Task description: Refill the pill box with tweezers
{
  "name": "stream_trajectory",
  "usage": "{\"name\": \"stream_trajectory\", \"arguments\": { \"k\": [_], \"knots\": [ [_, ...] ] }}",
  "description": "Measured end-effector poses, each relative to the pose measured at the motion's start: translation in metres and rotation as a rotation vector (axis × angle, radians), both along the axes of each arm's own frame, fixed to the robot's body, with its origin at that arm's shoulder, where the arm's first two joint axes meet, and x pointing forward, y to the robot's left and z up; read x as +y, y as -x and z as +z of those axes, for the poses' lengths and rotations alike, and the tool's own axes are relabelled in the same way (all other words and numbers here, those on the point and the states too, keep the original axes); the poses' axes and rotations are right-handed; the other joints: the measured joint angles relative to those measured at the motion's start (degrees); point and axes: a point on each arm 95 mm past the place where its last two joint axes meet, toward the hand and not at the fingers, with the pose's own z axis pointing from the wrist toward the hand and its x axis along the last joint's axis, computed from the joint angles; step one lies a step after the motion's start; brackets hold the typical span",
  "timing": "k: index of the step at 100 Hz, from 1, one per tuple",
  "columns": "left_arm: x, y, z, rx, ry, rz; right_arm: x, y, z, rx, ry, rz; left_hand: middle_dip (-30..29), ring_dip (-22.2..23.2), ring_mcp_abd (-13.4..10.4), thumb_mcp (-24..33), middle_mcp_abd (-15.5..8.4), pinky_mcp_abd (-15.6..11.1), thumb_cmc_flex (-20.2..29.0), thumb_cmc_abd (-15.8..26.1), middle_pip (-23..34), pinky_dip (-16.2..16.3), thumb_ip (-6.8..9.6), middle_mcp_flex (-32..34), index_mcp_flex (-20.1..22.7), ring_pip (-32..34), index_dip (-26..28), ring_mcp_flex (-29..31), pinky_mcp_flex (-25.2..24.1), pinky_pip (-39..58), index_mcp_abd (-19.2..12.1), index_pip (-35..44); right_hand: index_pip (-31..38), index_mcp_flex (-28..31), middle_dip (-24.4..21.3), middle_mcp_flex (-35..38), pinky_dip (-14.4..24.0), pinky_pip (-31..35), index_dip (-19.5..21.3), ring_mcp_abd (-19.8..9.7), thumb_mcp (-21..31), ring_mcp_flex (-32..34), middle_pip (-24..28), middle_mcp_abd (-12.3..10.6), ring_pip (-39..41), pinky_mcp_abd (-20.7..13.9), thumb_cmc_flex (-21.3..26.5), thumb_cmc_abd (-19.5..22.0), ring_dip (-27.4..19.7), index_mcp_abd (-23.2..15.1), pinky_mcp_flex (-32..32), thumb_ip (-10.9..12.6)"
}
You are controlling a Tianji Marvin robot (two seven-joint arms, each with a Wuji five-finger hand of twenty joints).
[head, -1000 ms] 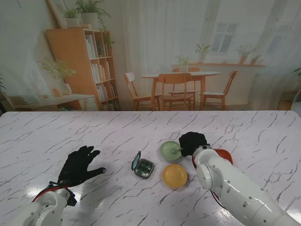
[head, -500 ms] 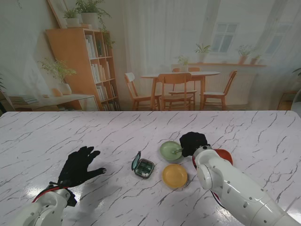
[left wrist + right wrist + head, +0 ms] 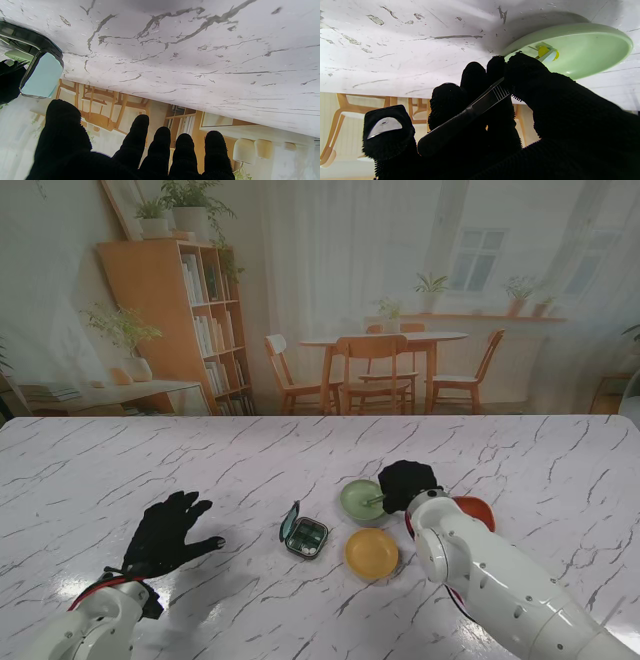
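no readable text, labels, brands, numbers or signs anywhere

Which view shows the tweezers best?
The right wrist view: the tweezers run through the right hand to the green dish. The stand view shows only their tips; the left wrist view shows only a bit of them at its left edge.

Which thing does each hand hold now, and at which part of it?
The right hand holds the tweezers at the ribbed grip near the middle of the shaft, tips in the green dish. The left hand holds nothing.
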Motion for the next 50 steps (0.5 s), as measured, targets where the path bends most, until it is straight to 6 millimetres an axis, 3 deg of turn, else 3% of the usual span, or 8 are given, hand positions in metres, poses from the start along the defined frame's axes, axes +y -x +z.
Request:
{"name": "stream_trajectory", "arguments": {
  "k": [50],
  "knots": [
    [0.0007, 0.0010, -0.0008, -0.004, 0.002, 0.004, 0.0047, 0.0003, -0.0004, -0.001, -0.045, -0.010, 0.00, 0.00, 0.00, 0.00, 0.00, -0.03, 0.00, 0.00, 0.00, 0.01, 0.00, 0.10, 0.00, 0.31, 0.00, 0.01, 0.00, 0.00, 0.04, 0.00, 0.84, 0.63, 2.14, 2.27, 0.05, 0.10, 3.08, 0.02, 3.32, 2.13, 0.67, -0.18, 1.51, 0.00, -0.98, -2.13, 1.46, 0.47, 0.85, -0.01]
  ]
}}
